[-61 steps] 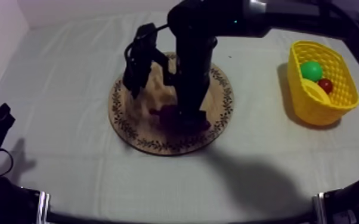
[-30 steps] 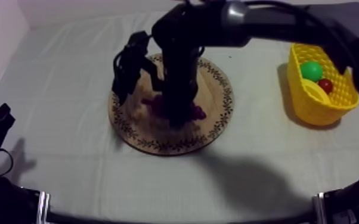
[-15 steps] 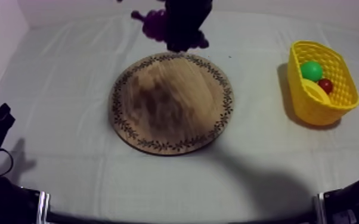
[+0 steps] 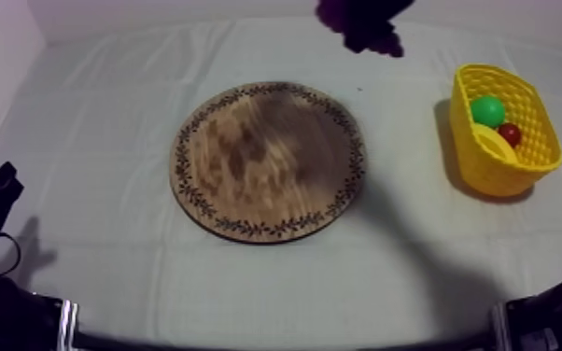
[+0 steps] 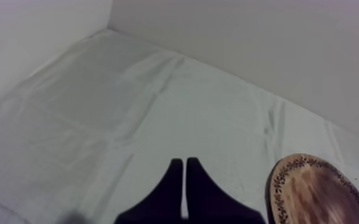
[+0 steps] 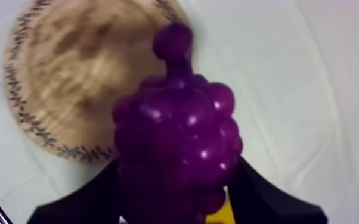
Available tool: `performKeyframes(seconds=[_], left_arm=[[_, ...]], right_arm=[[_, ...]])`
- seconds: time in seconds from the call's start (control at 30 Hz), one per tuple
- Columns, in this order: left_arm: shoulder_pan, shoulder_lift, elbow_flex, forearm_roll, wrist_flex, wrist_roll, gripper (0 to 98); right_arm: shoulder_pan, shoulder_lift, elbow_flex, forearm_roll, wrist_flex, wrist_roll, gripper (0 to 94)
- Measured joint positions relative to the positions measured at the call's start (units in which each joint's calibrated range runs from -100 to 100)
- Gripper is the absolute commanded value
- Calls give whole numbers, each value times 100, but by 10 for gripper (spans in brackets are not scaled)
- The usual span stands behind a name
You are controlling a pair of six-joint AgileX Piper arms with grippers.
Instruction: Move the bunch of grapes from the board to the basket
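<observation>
1. The bunch of grapes [image 4: 360, 25] has swung from the wooden board's [image 4: 268, 161] 12 o'clock out to its 1 o'clock, nearer the yellow basket [image 4: 527, 154].
2. The right tool [image 6: 179, 199] clamps the bunch of grapes, aloft over the worktop [image 4: 107, 112].
3. Left tool [image 5: 185, 162]: fingers pressed together, empty, at the wooden board's 9 o'clock.

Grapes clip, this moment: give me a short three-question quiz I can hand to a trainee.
1. True or false: the bunch of grapes lies on the wooden board.
2. The grapes are held by: A. a person's hand; B. the right pincer; C. nothing.
3. Fill in: the small red fruit lies in the yellow ____.
Key: 1 false, the grapes are lifted clear of the board; 2 B; 3 basket.
</observation>
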Motion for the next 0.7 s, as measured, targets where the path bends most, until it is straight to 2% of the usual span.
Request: performKeyframes(seconds=[0.3,0.53,0.7], left_arm=[[0,0,0,0,0,0,0],[0,0,0,0,0,0,0],[0,0,0,0,0,0,0]], right_arm=[[1085,-573,1238,47,-174,-220,287],[1907,-920,2146,97,-408,-205,291],[2301,-999,2600,151,-464,-138,292]])
